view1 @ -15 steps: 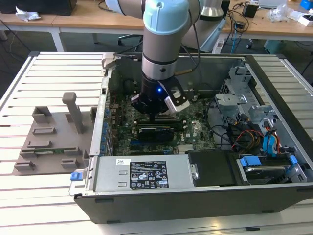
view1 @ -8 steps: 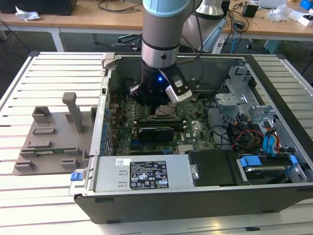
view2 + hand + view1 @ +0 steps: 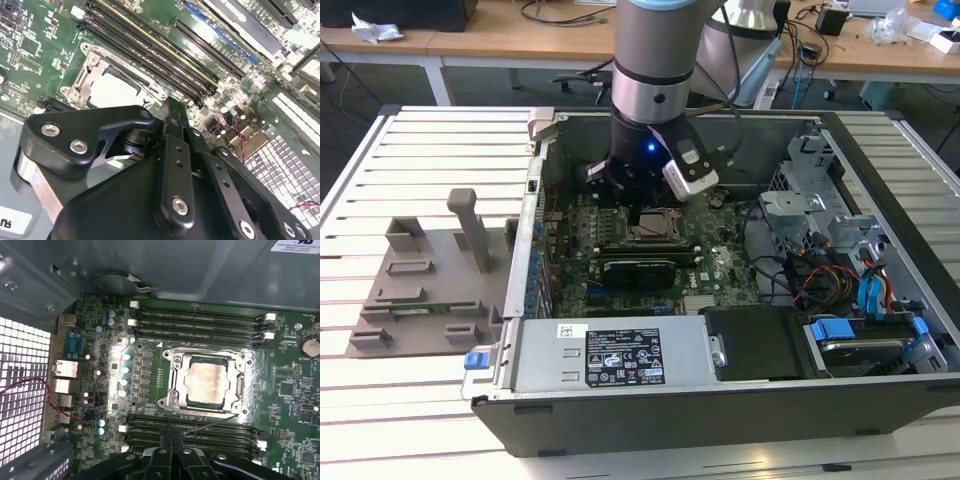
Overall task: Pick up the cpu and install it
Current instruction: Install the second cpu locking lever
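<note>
The jaws (image 3: 642, 213) hang just above the socket (image 3: 206, 381) inside the case (image 3: 740, 400), and they are closed. The cpu (image 3: 206, 382) lies flat in the socket frame on the motherboard (image 3: 100, 405), between two banks of memory slots (image 3: 200, 322). The case stands on the bench (image 3: 420, 150) beside a grey tray (image 3: 420, 290).
</note>
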Robot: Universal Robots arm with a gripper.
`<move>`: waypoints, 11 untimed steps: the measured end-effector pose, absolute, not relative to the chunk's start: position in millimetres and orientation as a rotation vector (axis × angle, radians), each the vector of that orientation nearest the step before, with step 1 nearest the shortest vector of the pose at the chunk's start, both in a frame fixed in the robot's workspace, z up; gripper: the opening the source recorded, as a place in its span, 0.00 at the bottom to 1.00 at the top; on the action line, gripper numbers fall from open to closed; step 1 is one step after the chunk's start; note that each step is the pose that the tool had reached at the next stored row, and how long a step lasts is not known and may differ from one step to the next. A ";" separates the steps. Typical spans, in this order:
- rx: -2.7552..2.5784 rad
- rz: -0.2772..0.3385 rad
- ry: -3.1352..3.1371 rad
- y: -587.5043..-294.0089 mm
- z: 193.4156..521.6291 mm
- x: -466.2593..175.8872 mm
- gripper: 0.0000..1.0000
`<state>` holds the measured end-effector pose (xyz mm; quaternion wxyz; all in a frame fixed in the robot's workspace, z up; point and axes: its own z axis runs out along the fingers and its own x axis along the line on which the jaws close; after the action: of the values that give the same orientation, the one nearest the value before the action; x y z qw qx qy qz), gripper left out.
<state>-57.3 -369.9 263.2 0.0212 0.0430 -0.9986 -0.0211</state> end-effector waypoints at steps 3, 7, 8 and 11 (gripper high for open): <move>0.132 -0.069 -3.081 -369.8 259.6 -45.8 0.11; 0.132 -0.072 -3.073 -369.1 253.4 -43.0 0.11; 0.132 -0.071 -3.073 -368.8 251.7 -43.0 0.11; 0.132 -0.071 -3.073 -368.2 246.2 -43.9 0.11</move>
<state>-43.9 -368.2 246.2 0.0327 0.0428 -0.9983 -0.0232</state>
